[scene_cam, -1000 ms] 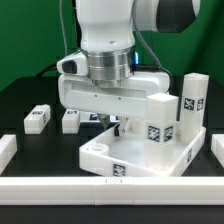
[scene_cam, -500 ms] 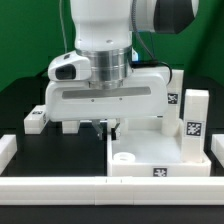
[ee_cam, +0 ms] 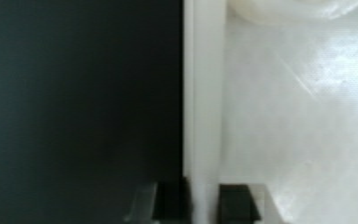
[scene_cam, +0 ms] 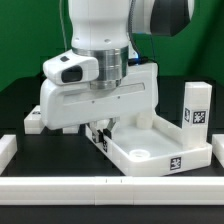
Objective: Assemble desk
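The arm [scene_cam: 105, 40] fills the middle of the exterior view, its broad white hand hanging low over the black table [scene_cam: 20, 100]. Below the hand the gripper [scene_cam: 103, 133] meets the left side wall of the tabletop [scene_cam: 165, 140], which lies in the lower right of the frame, turned at a slant to the long white bar [scene_cam: 100, 186] running along the bottom edge. The wrist view settles the grip: the two dark fingers [ee_cam: 167, 202] are pressed in on either side of the raised rim [ee_cam: 202, 100] of the tabletop [ee_cam: 300, 110], with the rim pinched between them and no gap showing (so the gripper [ee_cam: 202, 202] is clamped tight on that thin wall). To one side of the rim is the black table [ee_cam: 69, 100]; to the other is the pale inner floor of the tabletop, with a round socket [ee_cam: 291, 8] at its far end. In the exterior view a round socket [scene_cam: 140, 155] sits inside the near corner and a black-and-white tag [scene_cam: 176, 164] faces the camera on the front wall. A tagged leg [scene_cam: 195, 106] stands upright at the far right corner of the tabletop; whether it is seated in it or stands just behind, I cannot tell. Another leg [scene_cam: 32, 120] lies at the exterior view's left, partly hidden by the hand. Short bars flank the scene at left [scene_cam: 7, 148] and right [scene_cam: 217, 150].
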You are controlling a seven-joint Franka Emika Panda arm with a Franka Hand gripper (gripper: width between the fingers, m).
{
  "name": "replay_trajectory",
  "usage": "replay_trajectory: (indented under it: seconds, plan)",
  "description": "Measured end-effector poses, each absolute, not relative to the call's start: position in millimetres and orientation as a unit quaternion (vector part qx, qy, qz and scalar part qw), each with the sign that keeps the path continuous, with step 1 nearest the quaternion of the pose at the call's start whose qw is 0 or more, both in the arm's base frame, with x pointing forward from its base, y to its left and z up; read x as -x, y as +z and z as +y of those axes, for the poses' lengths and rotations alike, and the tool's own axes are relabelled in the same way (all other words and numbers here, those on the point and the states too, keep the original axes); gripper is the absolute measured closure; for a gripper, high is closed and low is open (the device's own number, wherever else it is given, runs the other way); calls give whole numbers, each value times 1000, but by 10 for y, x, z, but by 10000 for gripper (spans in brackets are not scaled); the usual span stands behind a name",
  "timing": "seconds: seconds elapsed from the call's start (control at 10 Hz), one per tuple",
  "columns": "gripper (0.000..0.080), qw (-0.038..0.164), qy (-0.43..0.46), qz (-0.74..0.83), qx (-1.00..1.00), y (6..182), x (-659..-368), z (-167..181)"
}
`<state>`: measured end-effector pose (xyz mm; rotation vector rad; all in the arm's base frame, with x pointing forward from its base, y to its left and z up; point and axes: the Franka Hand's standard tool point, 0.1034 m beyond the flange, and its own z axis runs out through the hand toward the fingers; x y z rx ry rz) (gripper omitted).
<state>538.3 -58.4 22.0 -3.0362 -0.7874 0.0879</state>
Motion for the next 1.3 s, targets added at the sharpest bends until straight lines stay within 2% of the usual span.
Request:
replay_trajectory:
  seconds: [0.2, 0.3, 0.8, 0.9, 1.2, 1.3]
  plan:
    - [738, 9, 31, -342, 939, 349, -5748, -540]
    - [738, 6, 16, -389, 921, 340, -5896, -475]
    - [738, -14, 21, -524, 851, 305, -5895, -574]
    - [738, -24, 7, -585, 811, 333, -5980, -605]
    - [738, -22, -4, -674, 738, 332, -6247, -548]
    - [738, -28, -7, -686, 727, 328, -6338, -479]
